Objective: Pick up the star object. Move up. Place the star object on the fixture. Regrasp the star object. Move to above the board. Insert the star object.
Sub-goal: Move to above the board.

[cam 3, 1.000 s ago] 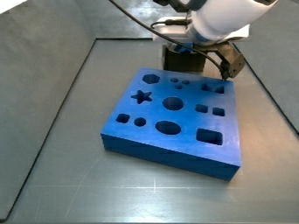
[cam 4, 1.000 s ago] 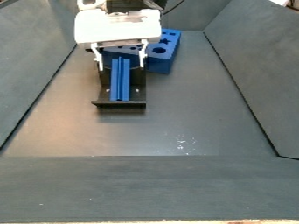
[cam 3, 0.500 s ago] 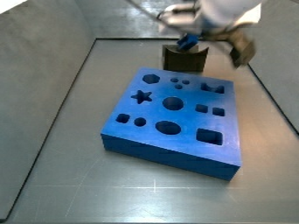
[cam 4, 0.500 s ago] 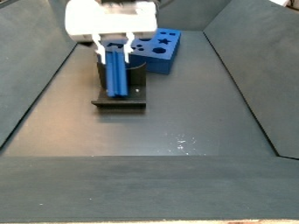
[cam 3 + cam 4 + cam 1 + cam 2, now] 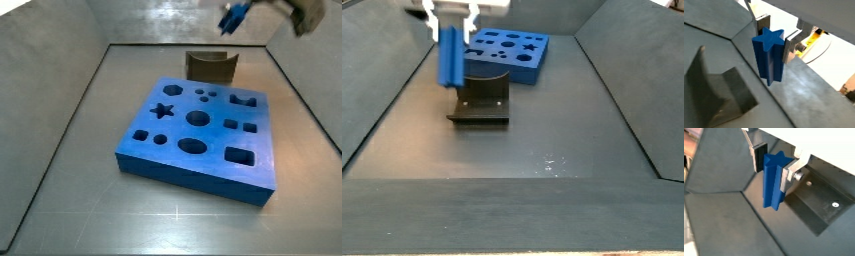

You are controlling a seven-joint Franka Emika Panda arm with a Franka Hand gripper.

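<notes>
The star object (image 5: pixel 449 55), a blue peg with a star-shaped end, hangs tilted in the gripper (image 5: pixel 452 10), lifted well above the fixture (image 5: pixel 480 105). Both wrist views show the peg (image 5: pixel 769 55) (image 5: pixel 773 180) between the silver fingers (image 5: pixel 791 42) (image 5: pixel 789 174), with the gripper (image 5: pixel 776 42) (image 5: pixel 774 168) shut on its upper end. In a side view the gripper is mostly out of frame at the top right and only the peg's tip (image 5: pixel 231 15) shows, above and behind the fixture (image 5: pixel 211 67). The blue board (image 5: pixel 201 130) (image 5: pixel 509 52) lies flat on the floor beside the fixture.
Sloped grey walls enclose the workspace floor (image 5: pixel 80 190) on all sides. The fixture's base plate (image 5: pixel 817 208) shows below the peg in a wrist view. The board's star-shaped hole (image 5: pixel 163 110) is midway along its left edge.
The gripper has risen up and a little to the side with the star object in it, from down at the fixture to well above it. The fixture and the board have not moved.
</notes>
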